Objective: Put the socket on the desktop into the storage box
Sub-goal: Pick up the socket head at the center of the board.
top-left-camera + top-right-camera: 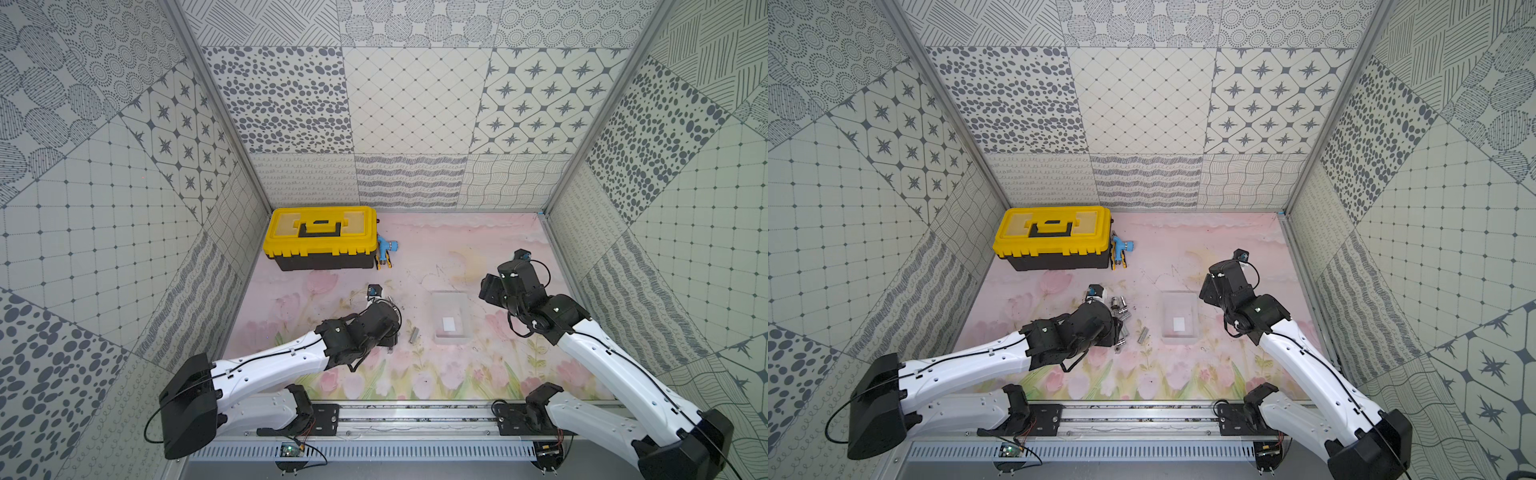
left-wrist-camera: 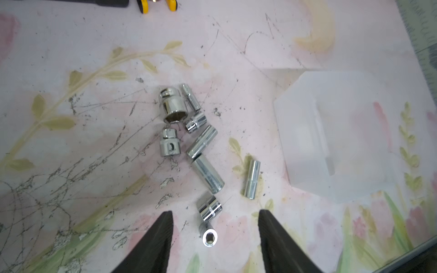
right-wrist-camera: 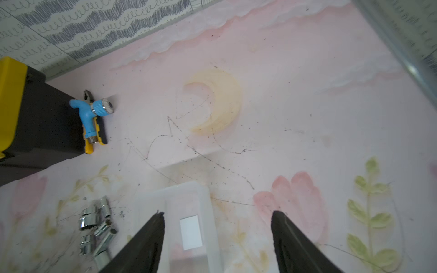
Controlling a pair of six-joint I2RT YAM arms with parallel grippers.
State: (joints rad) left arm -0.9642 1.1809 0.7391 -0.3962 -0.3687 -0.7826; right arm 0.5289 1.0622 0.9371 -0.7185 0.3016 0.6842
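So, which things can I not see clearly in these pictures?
Sockets: in a top view, the left arm covers part of the pile.
Markings on the largest socket: left wrist view, too blurred.
Storage box: right wrist view, bottom edge cuts it.
Left tool: hidden under its arm in both top views.

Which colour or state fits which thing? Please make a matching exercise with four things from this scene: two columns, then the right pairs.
Things:
1. storage box
2. toolbox
3. spray nozzle
4. lone socket

Descriptions:
A. blue body
B. chrome, lying on its side
C. translucent, no socket inside yet
D. yellow lid, shut

Pairs: 1-C, 2-D, 3-A, 4-B
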